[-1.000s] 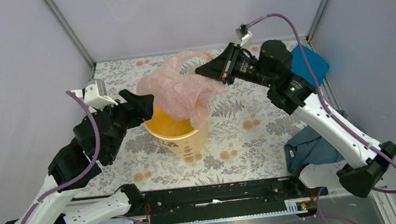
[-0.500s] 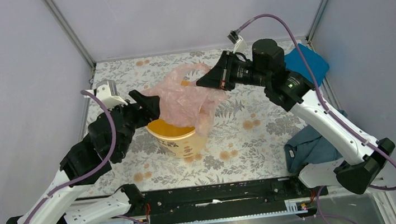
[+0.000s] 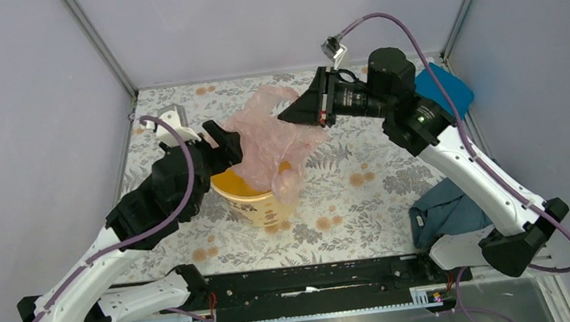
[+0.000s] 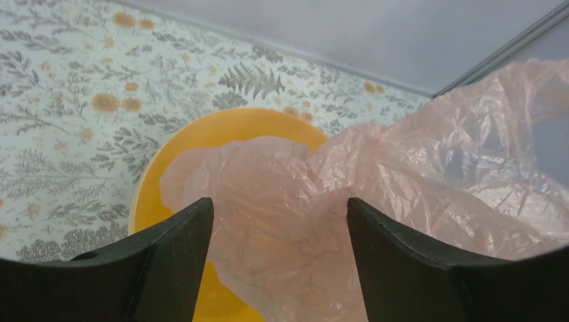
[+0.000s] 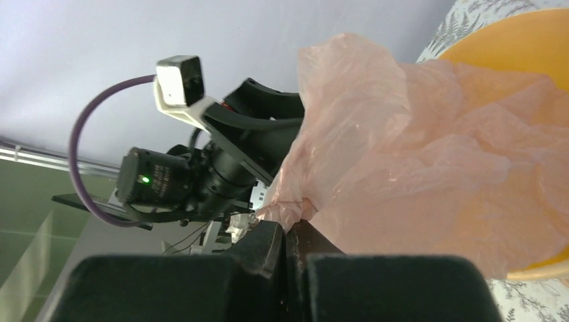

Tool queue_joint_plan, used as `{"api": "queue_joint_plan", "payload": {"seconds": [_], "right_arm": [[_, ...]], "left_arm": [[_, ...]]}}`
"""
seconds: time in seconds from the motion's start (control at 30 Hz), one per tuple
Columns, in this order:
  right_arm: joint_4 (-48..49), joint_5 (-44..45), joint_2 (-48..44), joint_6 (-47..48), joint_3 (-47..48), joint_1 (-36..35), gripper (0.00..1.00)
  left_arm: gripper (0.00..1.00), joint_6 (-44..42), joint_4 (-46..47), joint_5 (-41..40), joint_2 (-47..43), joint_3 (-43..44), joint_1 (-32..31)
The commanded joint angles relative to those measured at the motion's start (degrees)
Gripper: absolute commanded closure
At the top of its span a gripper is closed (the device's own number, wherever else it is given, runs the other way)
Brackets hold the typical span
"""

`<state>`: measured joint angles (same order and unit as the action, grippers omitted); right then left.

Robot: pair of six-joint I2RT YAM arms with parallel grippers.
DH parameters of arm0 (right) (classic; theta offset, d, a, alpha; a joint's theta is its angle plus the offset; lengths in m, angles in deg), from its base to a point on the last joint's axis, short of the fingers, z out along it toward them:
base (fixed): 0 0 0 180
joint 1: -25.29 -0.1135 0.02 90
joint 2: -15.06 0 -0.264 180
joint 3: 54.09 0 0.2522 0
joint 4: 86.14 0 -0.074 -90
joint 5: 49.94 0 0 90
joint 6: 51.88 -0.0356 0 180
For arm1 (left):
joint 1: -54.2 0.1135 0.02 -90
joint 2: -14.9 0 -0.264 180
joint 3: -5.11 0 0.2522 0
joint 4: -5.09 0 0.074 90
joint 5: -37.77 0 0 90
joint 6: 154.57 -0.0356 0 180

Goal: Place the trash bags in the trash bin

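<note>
The pale pink trash bag hangs crumpled over the yellow-orange trash bin, partly down inside it and partly draped over its right rim. My right gripper is shut on a pinch of the bag's film above the bin's far right side. My left gripper is open at the bin's left rim, its jaws either side of the bag without gripping it. The bin's inside shows behind the film, and its rim also shows in the right wrist view.
A bright blue folded cloth lies at the back right. A dark teal cloth lies at the front right beside my right arm's base. The floral table top is walled by grey panels.
My left gripper has moved right and forward to the bin's left rim. My right gripper has moved slightly toward the front, and the bag has sunk further into the bin.
</note>
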<state>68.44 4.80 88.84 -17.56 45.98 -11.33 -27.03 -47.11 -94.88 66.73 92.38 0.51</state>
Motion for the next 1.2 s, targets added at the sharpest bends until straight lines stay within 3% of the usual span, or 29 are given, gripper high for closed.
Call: {"api": "queue_joint_plan", "payload": {"seconds": [0.0, 0.13, 0.3, 0.4, 0.53, 0.6, 0.73, 0.83, 1.0, 1.1, 1.17], "right_arm": [[6.69, -6.30, 4.29, -4.76, 2.24, 0.53, 1.00], [7.50, -8.93, 8.98, -5.70, 4.61, 1.11, 1.00], [9.41, -9.05, 13.56, -4.74, 5.43, 1.10, 1.00], [10.03, -7.29, 14.87, -2.69, 4.46, 1.07, 1.00], [9.61, -4.86, 16.24, 1.51, 3.85, 1.03, 1.00], [9.96, -4.11, 16.58, 3.00, 3.75, 0.88, 1.00], [11.21, -4.68, 17.26, 3.42, 3.65, -0.04, 1.00], [14.97, -5.15, 17.07, 1.47, 2.83, -0.62, 1.00], [16.46, -4.47, 16.02, 0.53, 1.74, -1.36, 1.00], [16.71, -4.86, 15.63, 0.44, 1.05, -1.78, 0.96], [16.36, -5.93, 15.08, 1.20, 0.49, -1.79, 0.92]], "left_arm": [[0.25, 3.08, 1.68, 0.96, 1.37, -5.38, 0.98], [0.41, 7.58, 2.06, 10.53, 4.17, -10.68, 6.60], [0.43, 9.27, 3.35, 15.06, 1.17, -15.84, 8.09], [0.31, 7.70, 1.28, 14.84, -2.77, -13.10, 8.08], [0.04, 1.45, -1.40, 18.71, -6.04, -5.59, 8.08], [0.01, -1.03, -3.29, 20.25, -6.45, -1.31, 8.12], [0.01, -5.21, -4.60, 27.99, -3.64, 5.33, 8.08], [0.01, -6.41, -1.77, 34.87, -0.78, 5.56, 8.08], [0.01, -6.19, 1.42, 36.82, 2.53, 3.84, 8.08], [0.08, -5.89, 2.44, 37.19, 4.30, 2.98, 8.09], [0.19, -5.10, 1.45, 33.82, 5.02, 2.91, 8.08]]}}
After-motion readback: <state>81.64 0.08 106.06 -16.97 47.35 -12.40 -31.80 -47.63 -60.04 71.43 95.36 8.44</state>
